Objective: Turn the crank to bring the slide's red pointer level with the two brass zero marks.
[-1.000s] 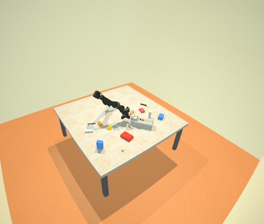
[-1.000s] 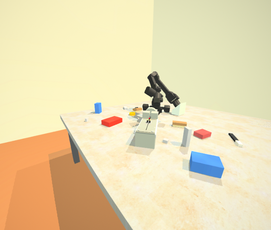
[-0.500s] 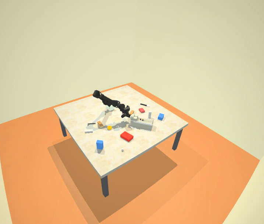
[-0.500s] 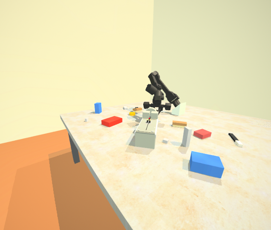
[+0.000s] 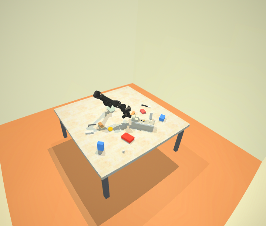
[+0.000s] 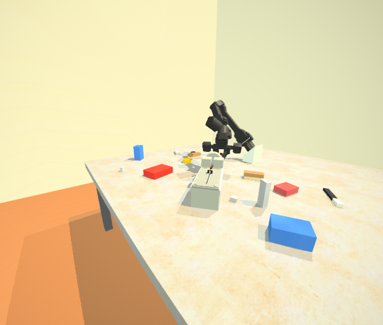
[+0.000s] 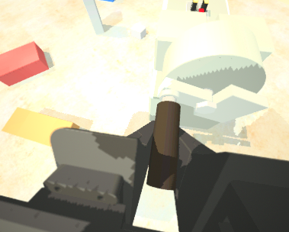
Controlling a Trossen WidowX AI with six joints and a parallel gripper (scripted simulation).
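Observation:
The pale grey-green machine (image 5: 142, 126) (image 6: 204, 197) (image 7: 219, 42) stands on the table. In the wrist view its white crank arm (image 7: 188, 94) crosses the near end, below the rounded housing, and carries a dark brown handle (image 7: 167, 127). My gripper (image 5: 130, 116) (image 7: 162, 126) is shut on that handle. In the exterior view the fingertips are largely hidden behind the machine. The small red pointer (image 5: 141, 120) (image 6: 211, 167) (image 7: 201, 10) shows on the machine's top, a little on the crank side of the brass zero marks (image 5: 143, 120) (image 6: 209, 171). The marks are cut by the wrist view's upper edge.
A red block (image 5: 127, 137) (image 6: 157, 171) lies beside the machine. On its other side are a grey upright block (image 5: 150, 116) (image 6: 263, 193), an orange block (image 6: 253, 174) (image 7: 40, 125), a smaller red block (image 6: 285, 188) (image 7: 21, 63) and a blue block (image 5: 162, 117) (image 6: 291, 232).

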